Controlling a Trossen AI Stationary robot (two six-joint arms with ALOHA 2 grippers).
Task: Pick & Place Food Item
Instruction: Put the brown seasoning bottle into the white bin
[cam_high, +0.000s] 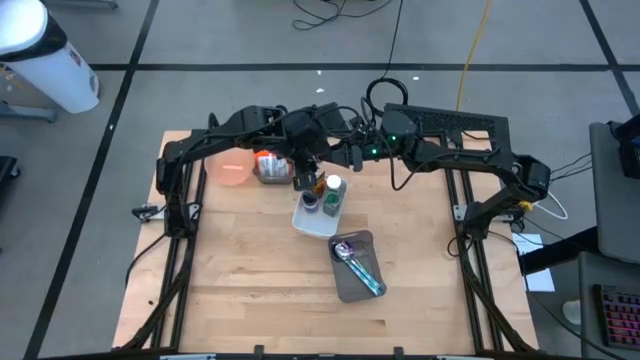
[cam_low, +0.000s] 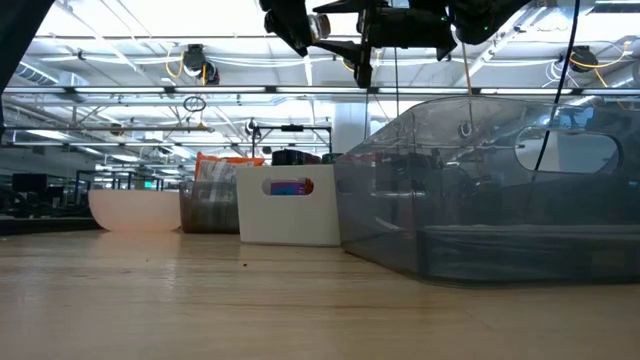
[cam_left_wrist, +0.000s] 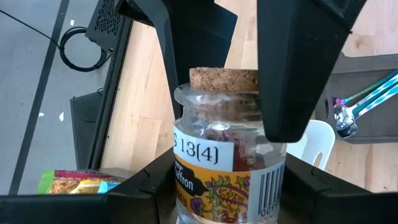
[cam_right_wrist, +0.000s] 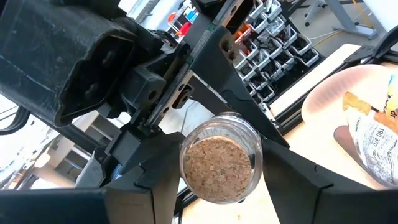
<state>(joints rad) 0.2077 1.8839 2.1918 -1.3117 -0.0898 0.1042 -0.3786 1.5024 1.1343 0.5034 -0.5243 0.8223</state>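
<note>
My left end effector (cam_left_wrist: 249, 124) is clamped on the cork-stoppered jar (cam_left_wrist: 227, 155), held above the white bin (cam_high: 318, 215) at the far middle of the tabletop (cam_high: 250, 290). My right end effector (cam_right_wrist: 221, 168) faces the jar's cork end, its 2 fingers apart on either side of the glass and not yet gripping.

The risk is the handover. If my left lets go before my right has truly closed, the jar drops into the bin, or onto the bottles (cam_high: 333, 190) standing there. Smooth glass could also slip or twist between my fingers. With both arms this crowded, a small misjudged move could knock one into the other.
</note>
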